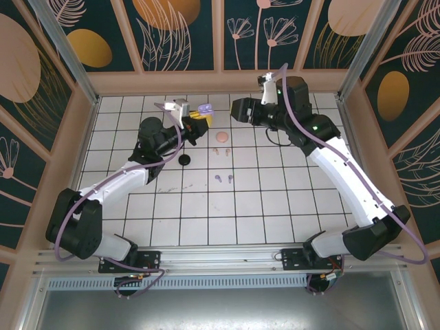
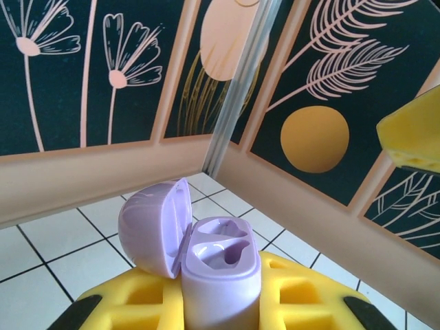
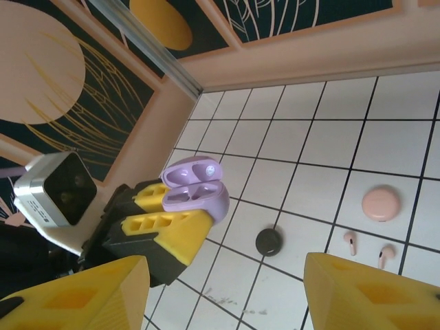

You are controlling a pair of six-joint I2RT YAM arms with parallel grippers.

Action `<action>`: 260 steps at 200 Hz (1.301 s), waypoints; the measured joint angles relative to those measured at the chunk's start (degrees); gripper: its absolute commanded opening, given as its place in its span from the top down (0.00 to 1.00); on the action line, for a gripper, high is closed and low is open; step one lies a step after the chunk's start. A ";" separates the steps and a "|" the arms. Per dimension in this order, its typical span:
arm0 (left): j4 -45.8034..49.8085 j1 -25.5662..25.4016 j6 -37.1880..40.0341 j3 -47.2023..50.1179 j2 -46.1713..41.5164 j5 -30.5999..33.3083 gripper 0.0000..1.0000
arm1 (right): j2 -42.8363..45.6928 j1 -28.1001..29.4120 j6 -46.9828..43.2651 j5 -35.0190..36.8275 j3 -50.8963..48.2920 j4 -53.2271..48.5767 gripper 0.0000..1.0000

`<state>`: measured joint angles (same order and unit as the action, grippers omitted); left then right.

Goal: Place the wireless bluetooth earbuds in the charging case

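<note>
Currently, the left gripper (image 1: 197, 118) is clamped shut on the open lilac case (image 1: 205, 110), which it holds raised above the white tiles (image 1: 261, 206). The left wrist view shows the case (image 2: 220, 265) with its lid hinged to the left and both wells empty. The right gripper (image 1: 237, 108) stands with its jaws apart, holding nothing, just right of that case. The lilac earbuds (image 1: 218, 179) lie on a tile well apart from both grippers. The pink earbuds (image 1: 216, 151) lie just beside the pink case (image 1: 221, 137). The right wrist view adds the black case (image 3: 268, 241) and the pink pair (image 3: 350, 242).

Floor: white square-tiled tabletop (image 1: 206, 206) with dark grout lines.
Walls: dark teal panels (image 1: 179, 34) with peach floral prints, beige frames (image 1: 218, 34).
</note>
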<state>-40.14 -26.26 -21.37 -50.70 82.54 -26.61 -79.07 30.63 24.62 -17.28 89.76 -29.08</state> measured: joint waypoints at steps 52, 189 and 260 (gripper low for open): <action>-0.50 0.00 -0.15 1.57 -1.14 2.51 1.00 | -2.12 -1.16 1.86 -1.22 1.84 1.33 0.43; -23.41 0.00 3.28 17.49 -3.87 12.76 1.00 | -1.57 -0.94 7.96 5.79 -16.15 0.33 0.49; -44.24 0.00 0.87 23.12 4.94 12.13 1.00 | -6.75 7.48 6.73 10.29 -21.05 0.35 0.55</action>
<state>-84.38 -26.26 -20.49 -27.57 87.48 -14.48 -85.82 38.11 31.35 -6.98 68.71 -28.73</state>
